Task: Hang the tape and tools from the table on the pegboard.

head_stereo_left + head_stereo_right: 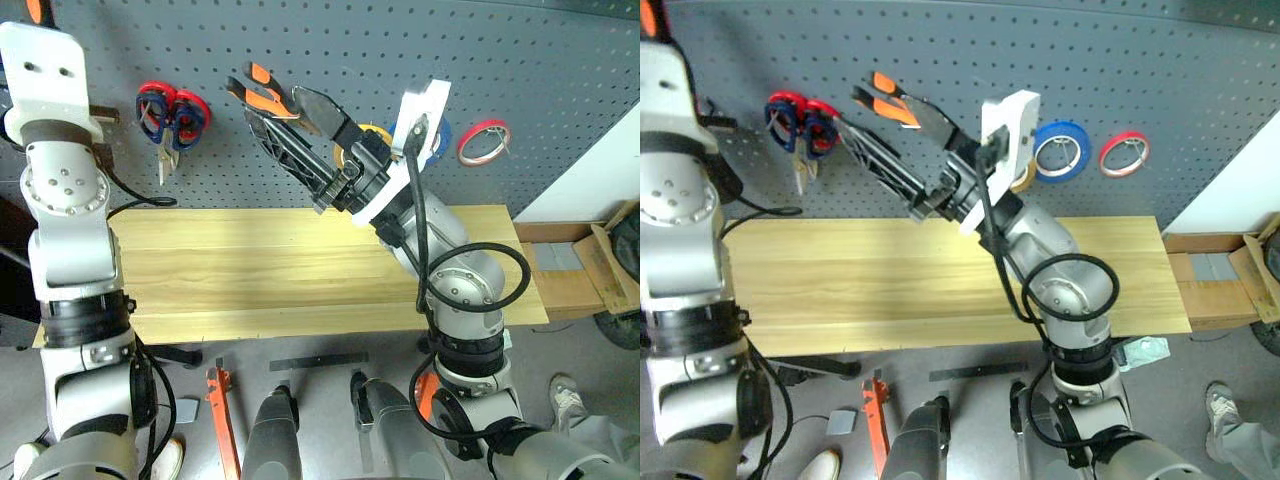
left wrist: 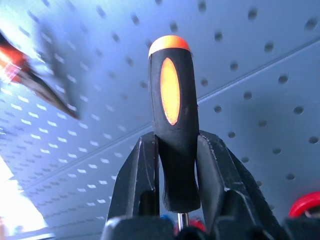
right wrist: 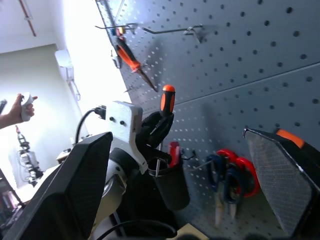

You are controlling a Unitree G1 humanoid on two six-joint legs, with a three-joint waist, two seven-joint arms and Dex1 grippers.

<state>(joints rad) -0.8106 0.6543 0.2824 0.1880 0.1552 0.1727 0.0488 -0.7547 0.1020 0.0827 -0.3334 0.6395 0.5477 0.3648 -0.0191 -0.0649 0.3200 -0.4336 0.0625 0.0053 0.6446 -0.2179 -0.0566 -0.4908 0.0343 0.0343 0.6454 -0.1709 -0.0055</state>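
Observation:
My left gripper [image 2: 174, 142] is shut on the screwdriver [image 2: 172, 120], whose orange-and-black handle points up at the pegboard [image 1: 420, 50]. In the right wrist view that gripper [image 3: 159, 125] is raised close to the board. My right gripper [image 1: 276, 108] stands open in front of the board, above the table [image 1: 250, 270]. The pliers [image 1: 264, 90] lie against the board just past its fingertips. The yellow tape [image 1: 378, 130] hangs on the board, mostly hidden behind my right wrist. The dark-blue-handled scissors [image 1: 150, 112] hang at the left.
Red-handled scissors [image 1: 188, 112] hang with the blue ones. A blue roll [image 1: 1060, 148] and a thin red roll [image 1: 1124, 152] hang to the right. A black cup [image 3: 170, 185] is fixed to the board. A person's hand [image 3: 20, 107] holds a controller. A cardboard box [image 1: 600, 265] stands at the table's right end.

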